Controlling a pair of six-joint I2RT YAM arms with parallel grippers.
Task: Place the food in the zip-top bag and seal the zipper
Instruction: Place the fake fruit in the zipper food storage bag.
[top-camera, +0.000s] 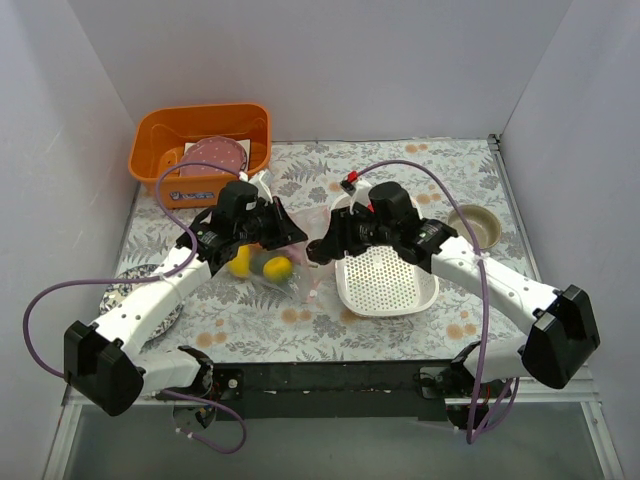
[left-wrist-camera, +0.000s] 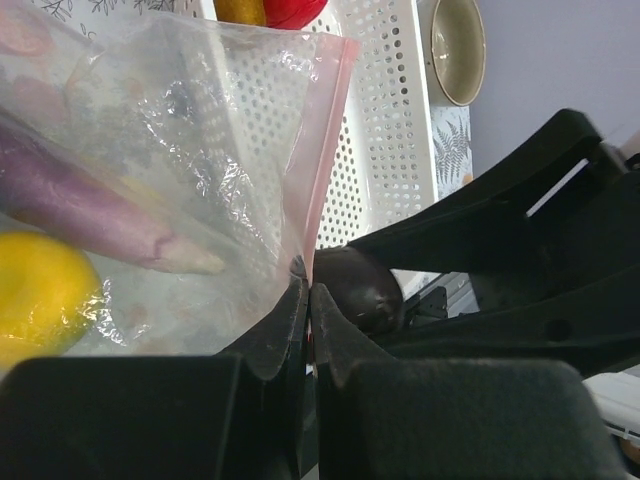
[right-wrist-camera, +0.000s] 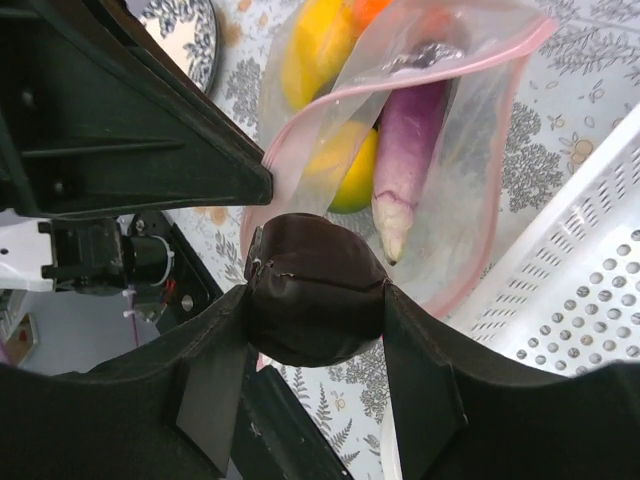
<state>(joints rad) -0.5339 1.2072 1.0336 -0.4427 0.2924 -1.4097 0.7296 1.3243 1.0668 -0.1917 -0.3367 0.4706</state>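
Note:
The clear zip-top bag (top-camera: 283, 268) lies between the arms, mouth toward the basket. Its pink zipper strip (right-wrist-camera: 300, 108) gapes open. Inside lie a purple eggplant (right-wrist-camera: 410, 140), a yellow mango (right-wrist-camera: 315, 50) and another yellow piece (right-wrist-camera: 352, 170). My left gripper (left-wrist-camera: 308, 287) is shut on the pink strip (left-wrist-camera: 325, 150) at the mouth's edge and holds it up; it also shows in the top view (top-camera: 293, 238). My right gripper (right-wrist-camera: 318, 300) is shut on a dark brown food piece (right-wrist-camera: 315, 310), just in front of the bag's mouth; it also shows in the top view (top-camera: 315, 250).
A white perforated basket (top-camera: 385, 282) sits right of the bag, with a red and a yellow piece (left-wrist-camera: 290, 8) at its far end. An orange bin (top-camera: 200, 150) holding a pink plate stands back left. A small bowl (top-camera: 472, 225) is at right, a patterned plate (top-camera: 130, 295) at left.

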